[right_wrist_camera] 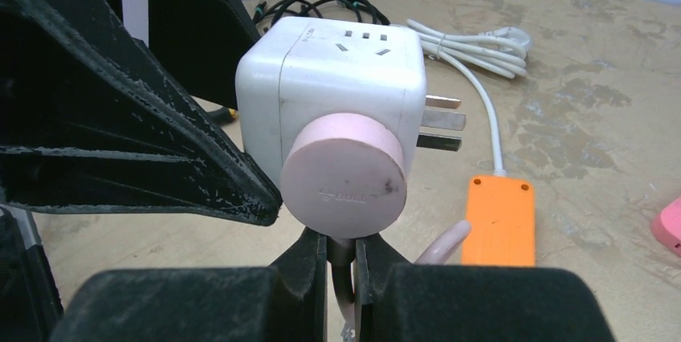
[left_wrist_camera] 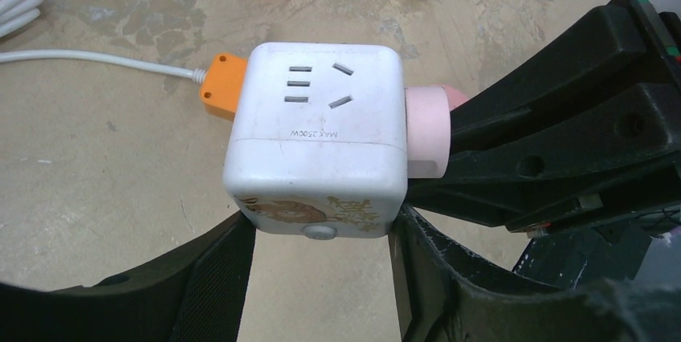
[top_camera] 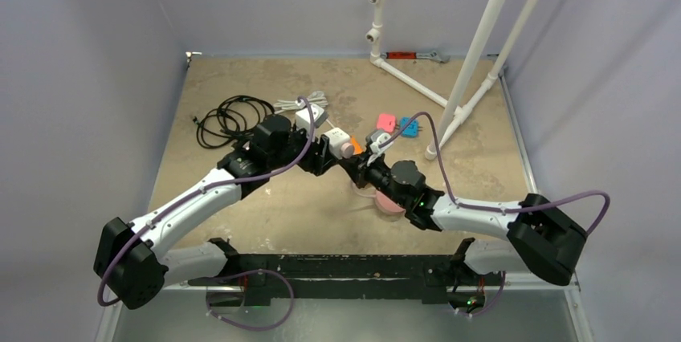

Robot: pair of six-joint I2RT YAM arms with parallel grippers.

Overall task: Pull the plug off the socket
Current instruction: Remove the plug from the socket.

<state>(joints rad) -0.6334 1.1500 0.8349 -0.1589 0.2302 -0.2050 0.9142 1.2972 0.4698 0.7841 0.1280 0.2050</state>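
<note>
My left gripper [left_wrist_camera: 321, 234] is shut on a white cube adapter [left_wrist_camera: 313, 117] and holds it above the table. A round pink plug [right_wrist_camera: 344, 175] sits in one face of the cube. My right gripper [right_wrist_camera: 343, 250] is shut on the pink plug's neck, just below its round head. The cube's own metal prongs [right_wrist_camera: 442, 121] stick out bare in the air. The socket, a flat orange power strip [right_wrist_camera: 499, 209] with a white cable [left_wrist_camera: 96, 57], lies on the table beyond the cube, apart from it. Both grippers meet at mid-table [top_camera: 345, 149].
A black cable coil [top_camera: 229, 117] and a white bundled cable [top_camera: 301, 103] lie at the back left. A pink block [top_camera: 386, 122] and a blue block [top_camera: 409, 127] lie behind the grippers. White pipes [top_camera: 482, 45] stand at the back right. Pink cable [top_camera: 385, 201] loops under my right arm.
</note>
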